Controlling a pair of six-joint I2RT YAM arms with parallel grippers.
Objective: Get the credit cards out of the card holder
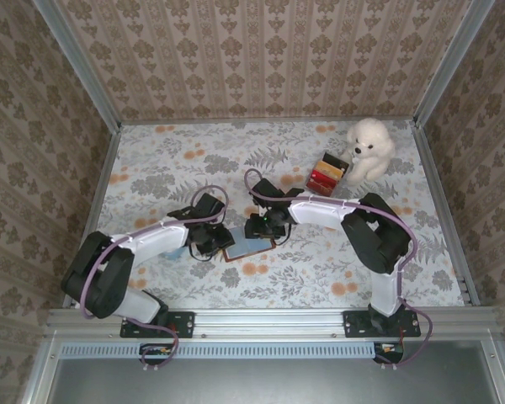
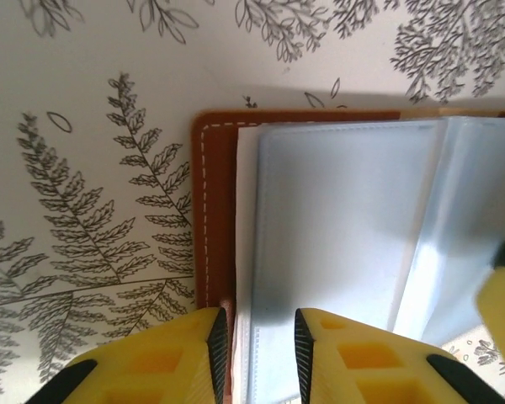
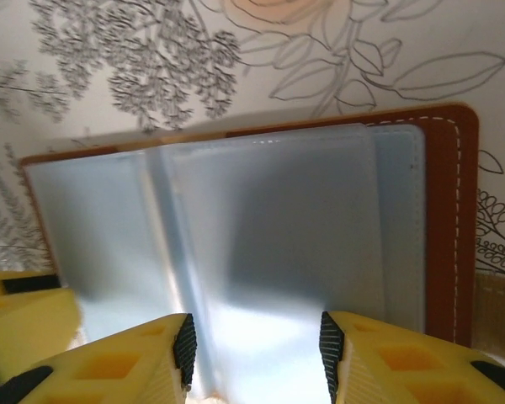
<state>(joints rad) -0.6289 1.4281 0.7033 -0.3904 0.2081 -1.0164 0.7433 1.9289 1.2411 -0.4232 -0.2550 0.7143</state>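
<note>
The brown leather card holder (image 1: 249, 247) lies open on the floral table between both grippers. In the left wrist view its stitched cover edge (image 2: 212, 210) frames pale, clear plastic sleeves (image 2: 337, 227). I cannot make out any cards inside the sleeves. My left gripper (image 2: 261, 353) is open, its jaws straddling the sleeves' left edge by the cover. My right gripper (image 3: 257, 349) is open wider, low over the sleeves (image 3: 261, 227) on the holder's other half. In the top view the left gripper (image 1: 214, 240) and right gripper (image 1: 264, 227) stand at opposite ends of the holder.
A white plush dog (image 1: 369, 150) sits at the back right with a small red and orange box (image 1: 326, 173) beside it. A pale blue flat piece (image 1: 175, 251) shows beside the left arm. Patterned walls enclose the table on three sides.
</note>
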